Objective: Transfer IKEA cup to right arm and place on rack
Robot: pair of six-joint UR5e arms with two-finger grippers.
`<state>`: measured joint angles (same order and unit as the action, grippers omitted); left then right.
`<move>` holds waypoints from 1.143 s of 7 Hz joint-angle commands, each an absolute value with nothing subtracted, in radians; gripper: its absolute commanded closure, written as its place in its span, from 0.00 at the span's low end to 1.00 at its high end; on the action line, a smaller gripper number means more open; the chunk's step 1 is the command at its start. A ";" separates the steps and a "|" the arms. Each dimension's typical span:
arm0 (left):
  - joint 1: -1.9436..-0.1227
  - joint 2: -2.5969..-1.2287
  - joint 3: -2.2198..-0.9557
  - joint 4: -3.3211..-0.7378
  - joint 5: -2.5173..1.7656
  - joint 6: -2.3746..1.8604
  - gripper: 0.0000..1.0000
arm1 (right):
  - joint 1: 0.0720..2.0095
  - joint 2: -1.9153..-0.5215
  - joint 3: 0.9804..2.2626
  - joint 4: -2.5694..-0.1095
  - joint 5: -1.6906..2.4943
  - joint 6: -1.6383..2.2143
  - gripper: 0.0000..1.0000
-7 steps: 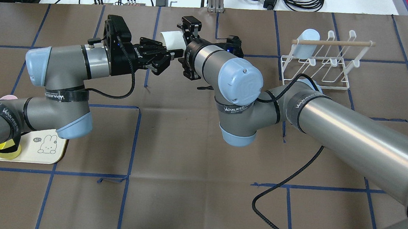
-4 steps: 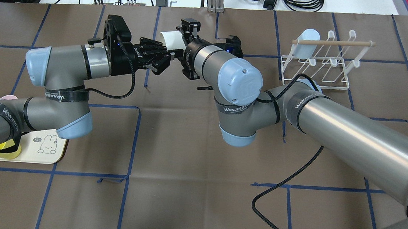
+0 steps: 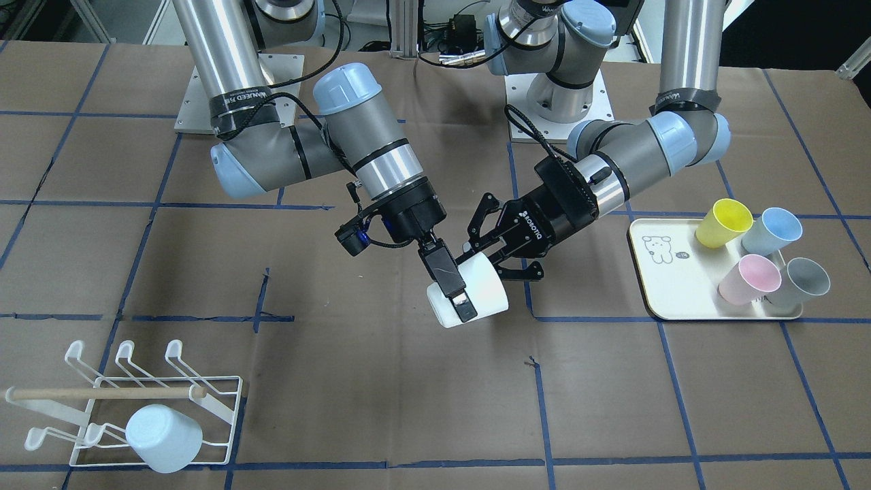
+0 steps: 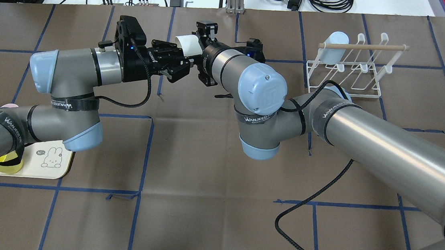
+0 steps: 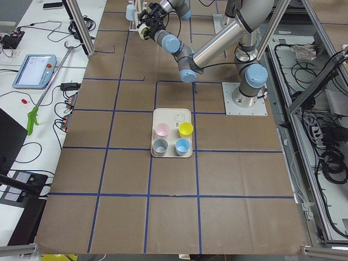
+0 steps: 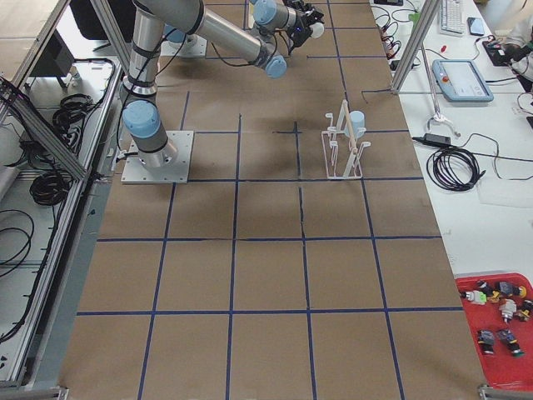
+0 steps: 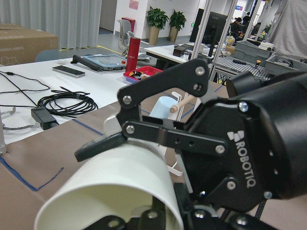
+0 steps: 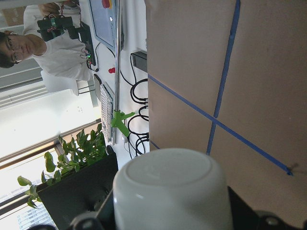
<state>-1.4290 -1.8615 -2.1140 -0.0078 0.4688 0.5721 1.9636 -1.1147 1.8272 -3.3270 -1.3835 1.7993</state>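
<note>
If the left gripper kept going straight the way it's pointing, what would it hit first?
The cup, already between the fingers of the left gripper; beyond it, probably the right gripper, though depth is unclear.

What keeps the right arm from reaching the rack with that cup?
Likely reachable, yes: only the left gripper flanks the white cup the right gripper clamps, and the rack has free prongs beside its blue cup.
</note>
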 commanded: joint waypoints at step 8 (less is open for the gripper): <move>-1.250 -1.789 -2.118 -0.021 0.379 0.510 0.02 | 1.794 -1.117 1.805 -3.400 -1.371 1.545 0.85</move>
<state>-1.2864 -1.8092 -2.1185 -0.0118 0.3865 0.5263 1.8452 -1.1136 1.8052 -3.3640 -1.3721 1.6825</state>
